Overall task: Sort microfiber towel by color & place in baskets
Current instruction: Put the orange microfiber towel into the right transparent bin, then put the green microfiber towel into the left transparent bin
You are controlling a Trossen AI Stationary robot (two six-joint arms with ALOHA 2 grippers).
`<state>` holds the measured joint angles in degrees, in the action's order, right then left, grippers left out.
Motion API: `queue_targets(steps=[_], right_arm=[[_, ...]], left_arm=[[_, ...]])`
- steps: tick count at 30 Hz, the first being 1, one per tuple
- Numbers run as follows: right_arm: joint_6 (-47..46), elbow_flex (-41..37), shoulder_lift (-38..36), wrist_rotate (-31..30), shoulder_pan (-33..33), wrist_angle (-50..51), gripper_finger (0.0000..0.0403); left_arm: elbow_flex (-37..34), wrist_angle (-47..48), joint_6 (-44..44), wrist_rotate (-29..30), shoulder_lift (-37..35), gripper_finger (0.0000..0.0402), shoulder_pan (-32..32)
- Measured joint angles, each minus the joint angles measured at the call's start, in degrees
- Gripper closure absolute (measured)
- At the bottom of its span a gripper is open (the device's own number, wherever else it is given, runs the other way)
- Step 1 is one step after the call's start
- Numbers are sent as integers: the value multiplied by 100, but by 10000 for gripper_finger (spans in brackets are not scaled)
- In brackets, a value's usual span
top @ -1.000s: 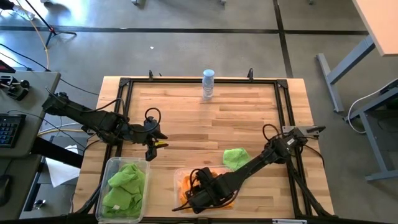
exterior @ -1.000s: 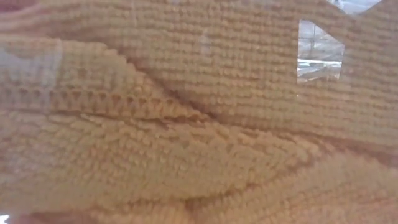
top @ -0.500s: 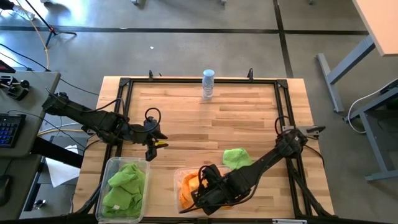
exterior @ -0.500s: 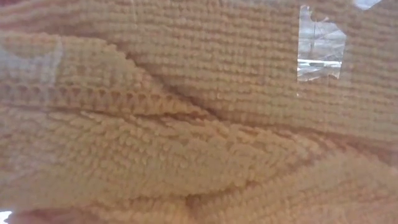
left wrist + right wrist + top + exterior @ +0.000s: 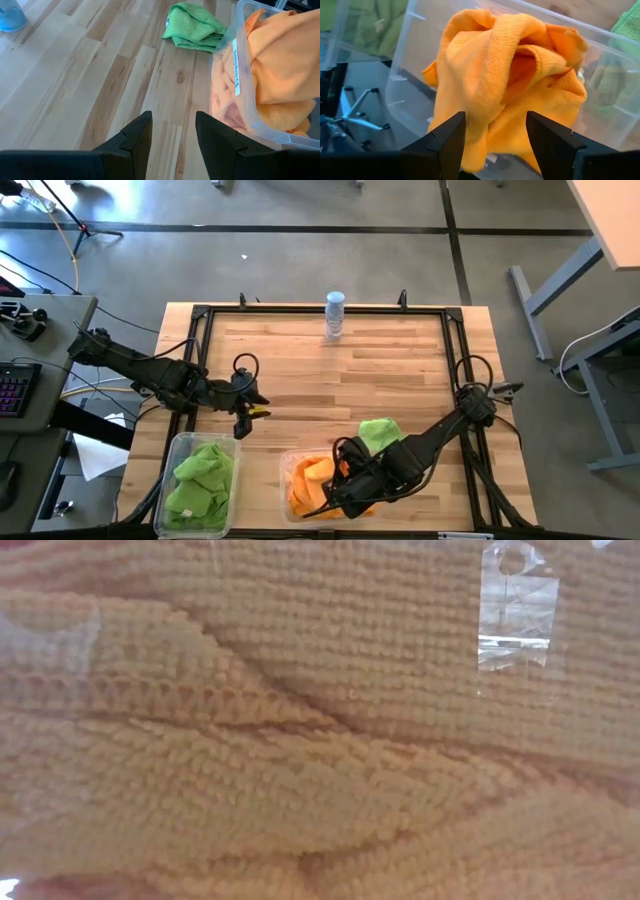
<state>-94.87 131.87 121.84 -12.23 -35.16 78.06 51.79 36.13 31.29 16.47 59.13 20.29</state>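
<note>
The wider clear basket (image 5: 287, 463) at the near edge holds a pile of orange towels (image 5: 306, 480), which also fills the low view (image 5: 300, 760). My right gripper (image 5: 495, 145) is open over that basket's right part, its fingers well above the orange pile (image 5: 510, 85). The narrower basket (image 5: 180, 444) near the left corner holds green towels (image 5: 203, 477). One green towel (image 5: 378, 432) lies bunched on the table right behind the orange basket, also in the left wrist view (image 5: 195, 27). My left gripper (image 5: 246, 412) waits open above the bare wood (image 5: 172, 135), left of centre.
A small clear bottle (image 5: 334, 315) stands near the far edge. A black frame (image 5: 455, 340) runs around the tabletop. Bare wood (image 5: 330, 380) lies between the two arms. My right arm (image 5: 440, 430) slants across the near right corner, beside the loose green towel.
My right gripper has drawn back toward the table's right edge, off the middle of the orange basket. More of the orange pile shows at the basket's left than before. My left arm has kept still.
</note>
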Motion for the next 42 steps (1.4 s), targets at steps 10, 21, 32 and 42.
queue_targets(steps=[10,21,32,42], right_arm=[[-642,-1,-254,529,-96,1203,199],[908,-274,-323,910,-338,1209,248],[1655,-1695,-602,1708,-1050,1189,379],[1045,-4582,-3107,457,-1462,465,401]], left_arm=[[0,-2,0,-15,0,264,0],[0,-42,1,-135,11,264,0],[0,-62,3,-290,9,264,-52],[0,-522,4,-393,11,264,-495]])
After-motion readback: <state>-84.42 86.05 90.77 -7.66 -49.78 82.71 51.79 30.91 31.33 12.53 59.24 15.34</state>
